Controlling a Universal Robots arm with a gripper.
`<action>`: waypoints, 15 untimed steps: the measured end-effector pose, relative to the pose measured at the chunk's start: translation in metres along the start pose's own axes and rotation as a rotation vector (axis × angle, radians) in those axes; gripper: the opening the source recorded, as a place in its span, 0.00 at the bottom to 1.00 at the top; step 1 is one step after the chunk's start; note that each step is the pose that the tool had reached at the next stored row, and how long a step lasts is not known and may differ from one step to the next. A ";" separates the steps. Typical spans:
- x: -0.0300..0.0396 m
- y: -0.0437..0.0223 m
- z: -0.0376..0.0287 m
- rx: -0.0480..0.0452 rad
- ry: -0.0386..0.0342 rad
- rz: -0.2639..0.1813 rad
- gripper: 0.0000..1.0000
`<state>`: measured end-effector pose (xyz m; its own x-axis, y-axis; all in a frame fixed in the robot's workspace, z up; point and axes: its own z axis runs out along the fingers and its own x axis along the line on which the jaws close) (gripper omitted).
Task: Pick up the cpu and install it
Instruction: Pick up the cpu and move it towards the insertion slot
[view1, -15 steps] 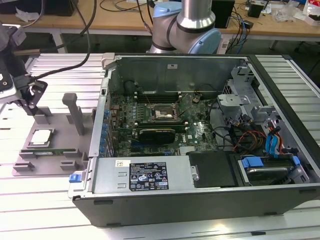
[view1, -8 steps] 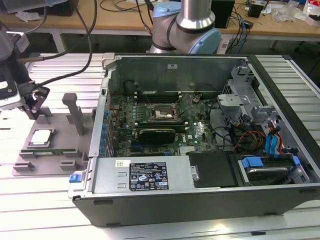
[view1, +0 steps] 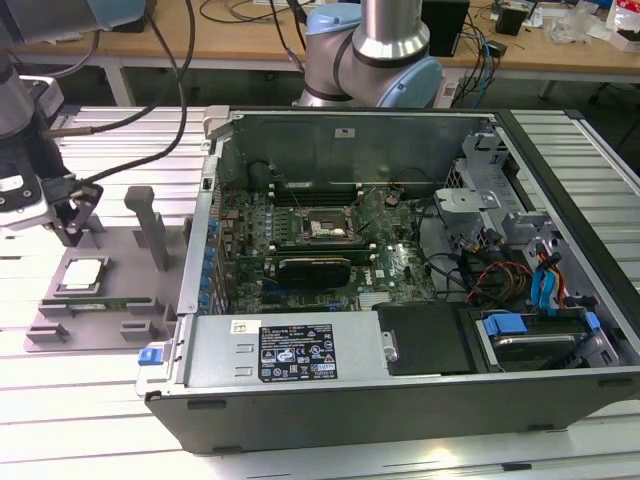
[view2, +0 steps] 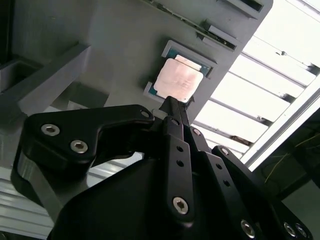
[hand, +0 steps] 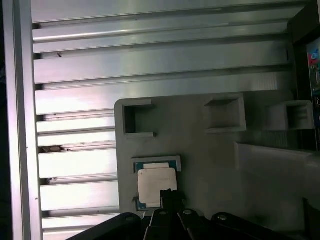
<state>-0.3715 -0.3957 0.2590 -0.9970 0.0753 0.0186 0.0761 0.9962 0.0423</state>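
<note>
Now closed, the gripper hovers near the cpu.

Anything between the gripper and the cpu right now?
Nothing visible. In the second wrist view the gripper hangs right by the edge of the cpu, which lies bare in its pocket on the grey holder plate.

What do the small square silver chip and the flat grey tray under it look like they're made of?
The square silver-topped cpu: metal lid, likely, from its bright satin sheen. The flat grey tray: probably matte plastic, dull and even-toned.
</note>
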 end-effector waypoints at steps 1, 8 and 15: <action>0.0030 -0.0005 0.0024 -0.0001 -0.0001 0.000 0.11; 0.0035 -0.0073 0.0141 0.0002 0.0004 -0.011 0.11; 0.0040 -0.0099 0.0244 0.0008 0.0026 -0.039 0.11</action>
<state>-0.3766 -0.4042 0.2343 -0.9992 0.0360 0.0195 0.0368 0.9984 0.0422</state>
